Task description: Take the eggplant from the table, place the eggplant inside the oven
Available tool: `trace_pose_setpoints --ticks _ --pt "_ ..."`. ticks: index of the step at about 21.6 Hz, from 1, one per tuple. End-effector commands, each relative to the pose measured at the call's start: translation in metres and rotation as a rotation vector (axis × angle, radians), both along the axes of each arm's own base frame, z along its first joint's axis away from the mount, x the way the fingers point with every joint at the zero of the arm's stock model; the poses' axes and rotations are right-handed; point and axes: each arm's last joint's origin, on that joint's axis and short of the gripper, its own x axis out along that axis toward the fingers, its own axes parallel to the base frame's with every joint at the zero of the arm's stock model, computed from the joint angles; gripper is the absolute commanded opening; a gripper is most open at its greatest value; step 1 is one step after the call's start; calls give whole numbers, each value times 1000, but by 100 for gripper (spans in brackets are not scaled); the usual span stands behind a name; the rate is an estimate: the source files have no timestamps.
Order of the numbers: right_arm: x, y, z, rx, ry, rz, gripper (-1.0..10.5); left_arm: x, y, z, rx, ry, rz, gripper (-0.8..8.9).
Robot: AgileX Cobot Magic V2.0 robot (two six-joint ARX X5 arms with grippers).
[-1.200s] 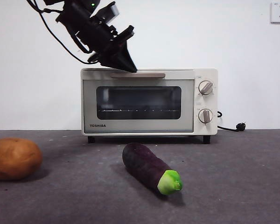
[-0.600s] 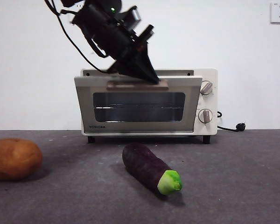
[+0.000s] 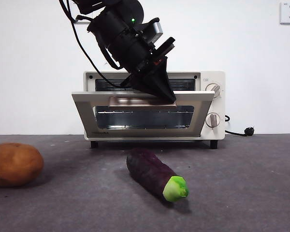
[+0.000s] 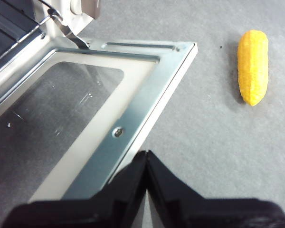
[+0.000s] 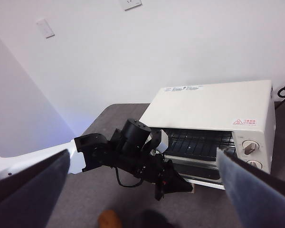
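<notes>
The eggplant (image 3: 152, 171), dark purple with a green cap, lies on the table (image 3: 241, 193) in front of the oven (image 3: 209, 104). The oven door (image 3: 142, 116) hangs partly open, tilted outward, and the wire rack shows behind it. My left gripper (image 3: 166, 96) is shut, and its tip rests on the door's top edge by the handle. In the left wrist view the shut left gripper (image 4: 146, 156) sits at the rim of the door's inner face (image 4: 109, 137). My right gripper (image 5: 142, 156) hangs high above the table, open and empty, looking down on the oven (image 5: 213, 102).
A round brown potato (image 3: 14, 164) sits at the table's left. A yellow corn cob (image 4: 252, 66) lies on the table beyond the door's edge. The oven's power cord and plug (image 3: 246, 131) trail to the right. A white wall stands behind.
The oven door has swung from closed to partly open. My left gripper has moved down and to the right with the door's top edge.
</notes>
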Motion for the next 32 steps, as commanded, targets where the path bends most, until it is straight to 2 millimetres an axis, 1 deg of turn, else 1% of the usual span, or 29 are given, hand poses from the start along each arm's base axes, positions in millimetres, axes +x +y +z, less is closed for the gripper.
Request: trace_pose_setpoints --ticks 1,5,7,12,14,16,18,19,21,23,26,28,30,32 --pt "-1 0 0 2 2 2 597 1 -3 -14 21 34 9 -6" --pt "-1 0 0 3 5 2 597 -2 -5 -14 -18 78 -35 -6" --pt "-1 0 0 2 5 2 597 -3 -5 -14 -22 96 -27 -5" --pt "-1 0 0 3 6 2 597 -3 -5 -10 -28 87 -26 -6" --pt "-1 0 0 3 9 2 597 -3 -5 -3 -38 71 -27 -6" --pt "-2 0 -1 3 13 2 597 -3 -1 13 -61 33 -21 -5" --pt "-2 0 -2 2 21 1 597 -4 2 40 -94 -21 -18 -6" --pt "-2 0 -2 1 28 1 597 -5 7 58 -110 -49 -11 -6" --pt "-2 0 -3 0 32 2 597 -9 17 98 -140 -112 9 -6" --pt "3 0 -3 -1 44 2 597 -16 34 143 -181 -188 33 -5" --pt "9 0 -4 -4 55 2 597 -39 67 208 -213 -325 114 -6" --pt "12 0 -5 -3 62 3 597 -61 90 244 -220 -420 185 -5" --pt "14 0 -5 -3 69 3 597 -77 108 264 -228 -487 239 -6" --pt "17 0 -6 -3 74 3 597 -94 123 279 -234 -539 283 -6"
